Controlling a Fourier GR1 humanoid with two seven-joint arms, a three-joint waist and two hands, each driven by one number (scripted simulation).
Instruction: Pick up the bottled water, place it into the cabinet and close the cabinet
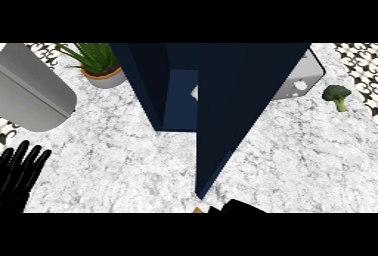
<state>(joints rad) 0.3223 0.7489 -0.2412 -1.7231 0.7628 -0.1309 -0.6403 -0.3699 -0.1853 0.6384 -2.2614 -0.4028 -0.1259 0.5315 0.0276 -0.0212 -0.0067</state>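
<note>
Dark blue cabinet [148,75] on marble counter [295,150], its door [236,125] standing open toward the view's lower edge. A small pale shape [193,92] inside the opening may be the bottled water; this cannot be told for sure. At lower left, left hand [18,170], fingers straight and spread, holding nothing; at the lower edge by the door's tip, right hand [240,206], state cannot be told.

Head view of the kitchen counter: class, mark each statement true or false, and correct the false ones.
1. The broccoli lies on the counter to the right of the cabinet. True.
2. The potted plant stands to the right of the cabinet. False: it stands to the cabinet's left, towards the back of the counter.
3. The left hand is curled into a fist. False: it is open, fingers straight and pointing up, at the view's lower left edge.
4. The cabinet's door stands open. True.
</note>
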